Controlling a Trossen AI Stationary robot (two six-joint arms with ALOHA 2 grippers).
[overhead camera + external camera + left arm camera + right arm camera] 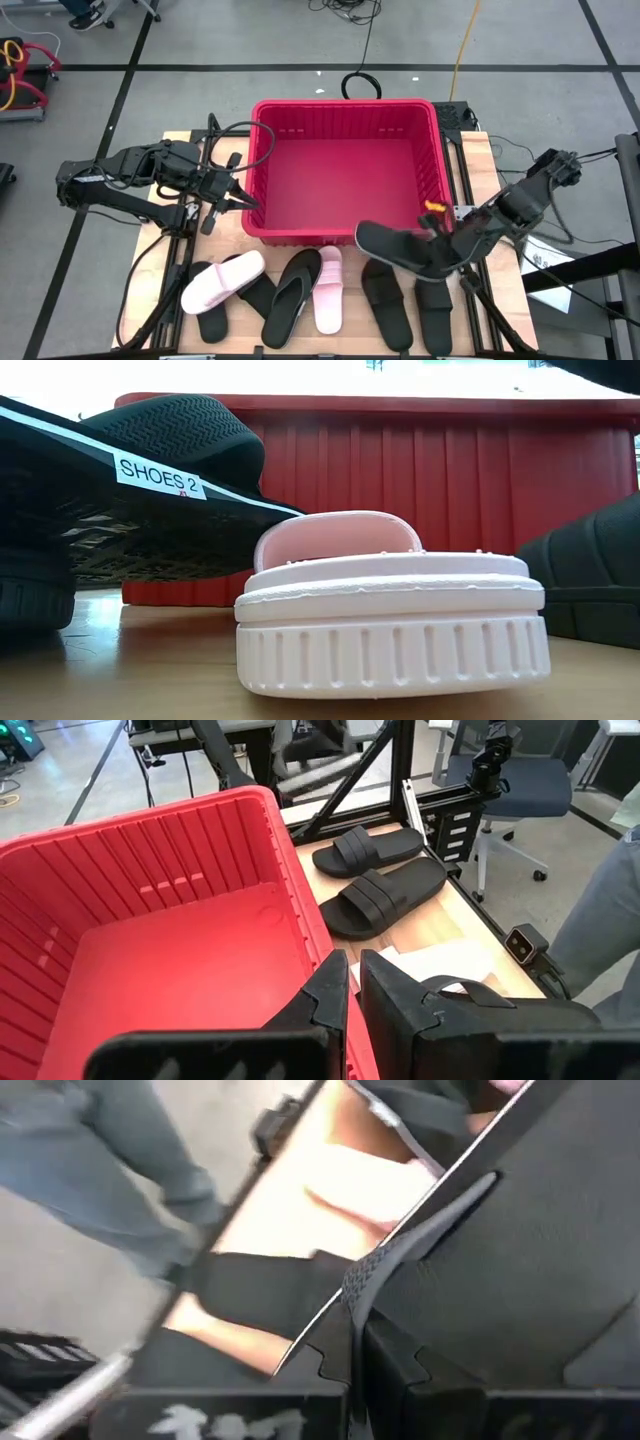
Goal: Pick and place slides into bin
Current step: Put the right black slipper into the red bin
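Observation:
The red bin point(345, 165) stands at the table's middle and far side. Along the near edge lie two pink slides point(222, 282) point(328, 290) and several black ones point(290, 297) point(385, 300); the leftmost pink one rests across a black one point(213, 322). My right gripper point(445, 243), outside the bin's near right corner, is shut on a black slide point(395, 245) held in the air. My left gripper point(245, 203) hovers shut at the bin's near left corner point(320, 945), touching nothing that I can see. My right gripper pinches a thin edge point(372, 1285) at the black slide's right-hand end between its two fingers. It comes slanting down from the table's right. The slide is lifted clear and sticks out level toward the left, above the black slides on the table and beside the bin's near wall.
In the low view a pink slide point(390, 620) fills the front, with a black slide labelled "SHOES 2" point(150, 480) to its left. A person's legs point(100, 1170) stand beyond the table's near edge. Cables point(225, 135) run by the bin's left wall.

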